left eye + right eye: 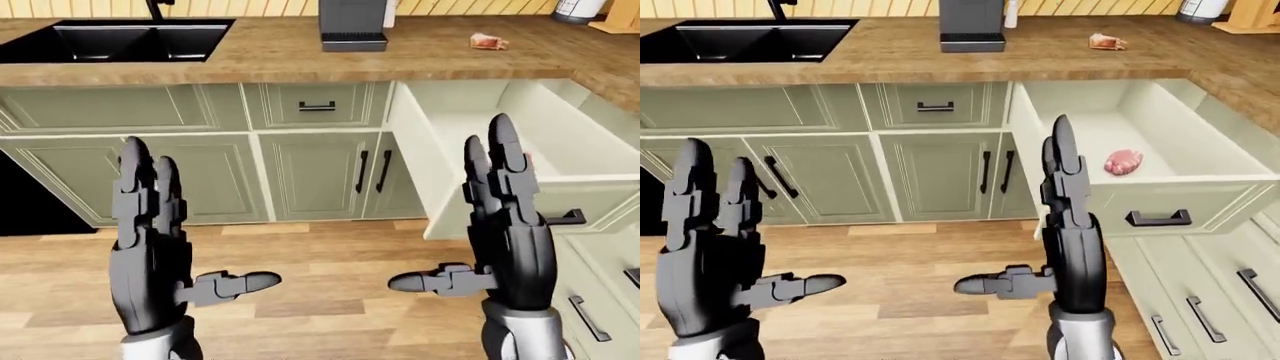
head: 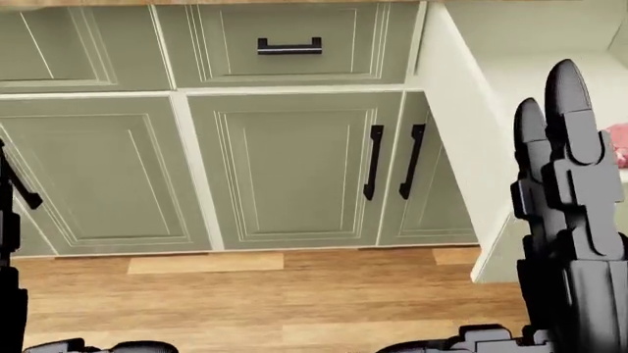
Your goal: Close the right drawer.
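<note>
Left-eye view: the right drawer [image 1: 560, 180] stands pulled out at the view's right, under the wooden counter [image 1: 300, 56]. The right hand [image 1: 505, 225] is raised in front of the left part of the drawer's front panel, fingers straight, thumb spread, holding nothing.

Head view: only part of the drawer shows, beside the right hand.

Right-eye view: the drawer handle [image 1: 1158, 218] lies right of the right hand; a pink item [image 1: 1123, 161] rests inside. The left hand [image 1: 715, 247], equally open and empty, is well apart. The right hand is nearer; the push would run toward the view's top.
</note>
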You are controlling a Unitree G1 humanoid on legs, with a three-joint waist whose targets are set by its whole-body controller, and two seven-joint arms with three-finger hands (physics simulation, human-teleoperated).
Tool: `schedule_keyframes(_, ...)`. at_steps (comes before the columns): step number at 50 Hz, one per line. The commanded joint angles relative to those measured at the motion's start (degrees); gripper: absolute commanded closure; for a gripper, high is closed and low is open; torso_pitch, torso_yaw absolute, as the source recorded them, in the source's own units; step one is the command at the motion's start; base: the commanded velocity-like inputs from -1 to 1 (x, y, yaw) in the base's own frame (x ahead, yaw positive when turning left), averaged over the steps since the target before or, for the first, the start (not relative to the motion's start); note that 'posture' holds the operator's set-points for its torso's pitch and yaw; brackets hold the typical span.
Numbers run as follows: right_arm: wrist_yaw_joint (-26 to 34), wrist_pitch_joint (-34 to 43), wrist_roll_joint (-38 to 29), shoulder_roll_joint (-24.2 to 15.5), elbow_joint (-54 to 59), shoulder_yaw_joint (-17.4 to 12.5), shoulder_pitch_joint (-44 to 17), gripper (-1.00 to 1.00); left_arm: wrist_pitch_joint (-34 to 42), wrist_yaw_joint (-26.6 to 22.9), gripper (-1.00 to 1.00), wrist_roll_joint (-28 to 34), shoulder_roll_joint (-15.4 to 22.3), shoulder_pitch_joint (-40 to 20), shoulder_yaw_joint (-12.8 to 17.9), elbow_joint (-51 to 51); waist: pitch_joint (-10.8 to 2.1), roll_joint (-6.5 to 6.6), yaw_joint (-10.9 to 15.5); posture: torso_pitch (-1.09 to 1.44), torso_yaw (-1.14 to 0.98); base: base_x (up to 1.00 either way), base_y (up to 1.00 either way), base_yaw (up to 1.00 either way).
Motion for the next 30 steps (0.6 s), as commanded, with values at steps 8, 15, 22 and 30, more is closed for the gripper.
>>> schedule_keyframes(8,0.25,-0.84,0.20,0.25,-9.88,-0.02,-0.31,-1.00,-7.51,-1.69,-1.00,-4.50,-0.52,2.34,0.19,-5.68,-0.52,0.04,0.16,0.00,0.00,0.00,0.00,0.00)
schedule_keyframes(15,-0.46,-0.64,0.74,0.42,-10.00,-0.22,-1.01,-1.00,-8.47,-2.17,-1.00,-4.55,-0.73,3.33,-0.27,-7.65,-0.57,-0.06,0.10,0.00,0.00,0.00,0.00,0.00)
schedule_keyframes(22,-0.43,-0.55,1.64,0.28,-10.95,-0.13,0.02,-1.00,-5.53,-2.21,-1.00,-6.59,-0.58,3.92,-0.19,-11.30,-0.62,0.01,0.15,0.00,0.00,0.00,0.00,0.00)
schedule_keyframes(30,0.50,-0.81,-0.96,-0.04,-12.85,1.94,0.89,-1.00,-5.45,-2.93,-1.00,-7.66,-1.49,4.87,0.61,-14.61,-0.67,0.11,0.13,0.00,0.00,0.00,0.00,0.00)
